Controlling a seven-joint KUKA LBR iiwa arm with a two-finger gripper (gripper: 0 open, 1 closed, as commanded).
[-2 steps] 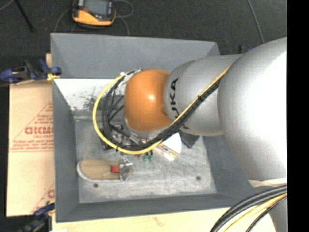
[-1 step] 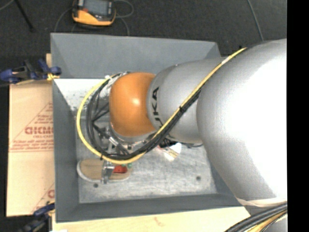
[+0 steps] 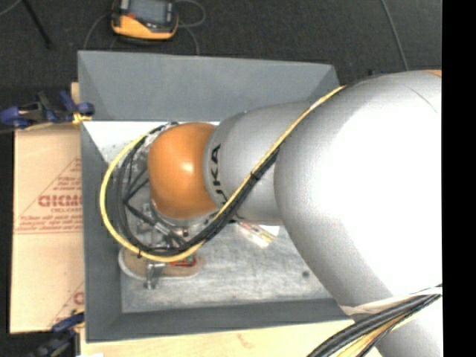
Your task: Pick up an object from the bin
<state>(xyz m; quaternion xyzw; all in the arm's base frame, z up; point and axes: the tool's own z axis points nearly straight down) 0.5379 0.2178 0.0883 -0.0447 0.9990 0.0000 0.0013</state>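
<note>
The large silver-grey robot arm (image 3: pixel 357 192) is reaching in from the right of the frame and is covering most of the grey metal bin (image 3: pixel 216 88). Its wrist, capped by a rounded orange cover (image 3: pixel 178 173), is hanging over the left half of the bin. A loop of yellow and black cables (image 3: pixel 111 199) is curving around the wrist on the left side.

Below the orange cover, the small metal claw (image 3: pixel 152 274) is pointing down at the lower left of the bin floor. It is sitting right at a flat, round, tan-coloured thing (image 3: pixel 182 266) with a reddish patch near its upper edge, which is lying near the bin's left wall and lower edge. The wrist and cables are hiding much of both, so whether the claw is open, closed or gripping the tan thing cannot be told.

A small pale thing with reddish marks (image 3: pixel 259 234) is peeking out from under the arm near the middle of the bin, well apart from the claw. The rest of the visible bin floor is showing pale and speckled.

Outside the bin, at the upper left of the frame, an orange and black handheld device (image 3: pixel 145 15) is lying on the dark floor (image 3: pixel 245 21).
</note>
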